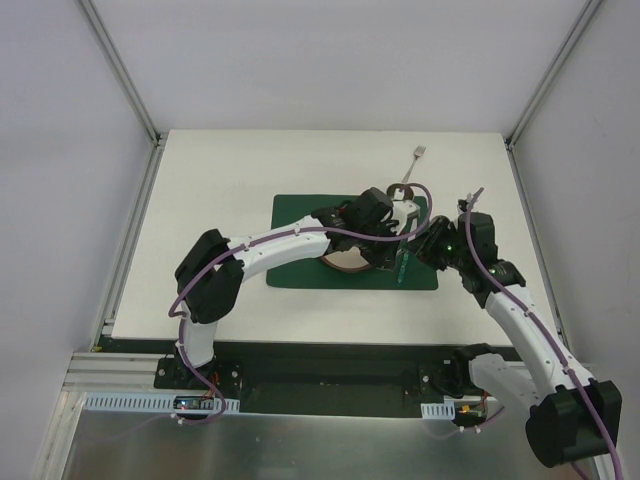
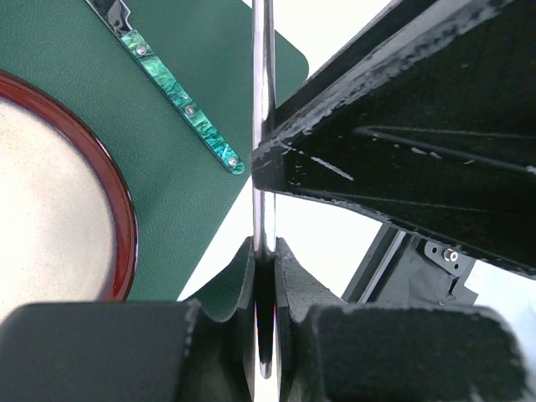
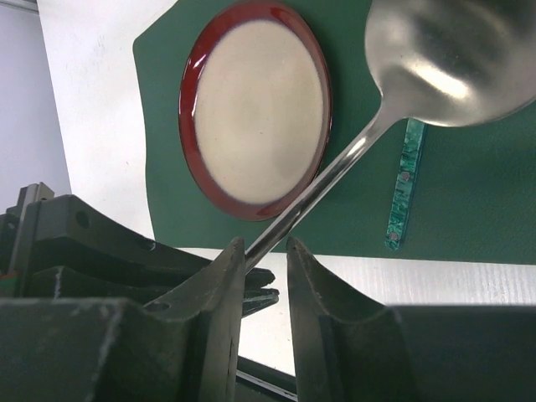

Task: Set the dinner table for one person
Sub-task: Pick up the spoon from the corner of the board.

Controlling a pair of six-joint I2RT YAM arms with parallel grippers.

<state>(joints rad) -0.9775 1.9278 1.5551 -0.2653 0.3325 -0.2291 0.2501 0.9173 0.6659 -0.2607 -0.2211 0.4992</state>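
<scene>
The dinner table (image 1: 230, 180), white and framed by metal rails, fills the middle of the top view, beyond the two arm bases. A dark green placemat (image 1: 300, 215) lies at its centre. Both arms reach in over the mat's right half and meet there. On the mat sits a cream plate (image 3: 255, 105) with a red rim, partly hidden under the left arm in the top view. The left gripper (image 2: 264, 244) is clamped tight on the thin handle of a metal spoon (image 3: 444, 59), seen edge-on between its pads. The right gripper (image 3: 262, 244) stands partly open astride the same handle, which rests against one finger with a gap to the other. A green-handled utensil (image 3: 406, 180) lies flat on the mat, right of the plate. A small fork (image 1: 413, 162) lies on the bare table beyond the mat's far right corner
</scene>
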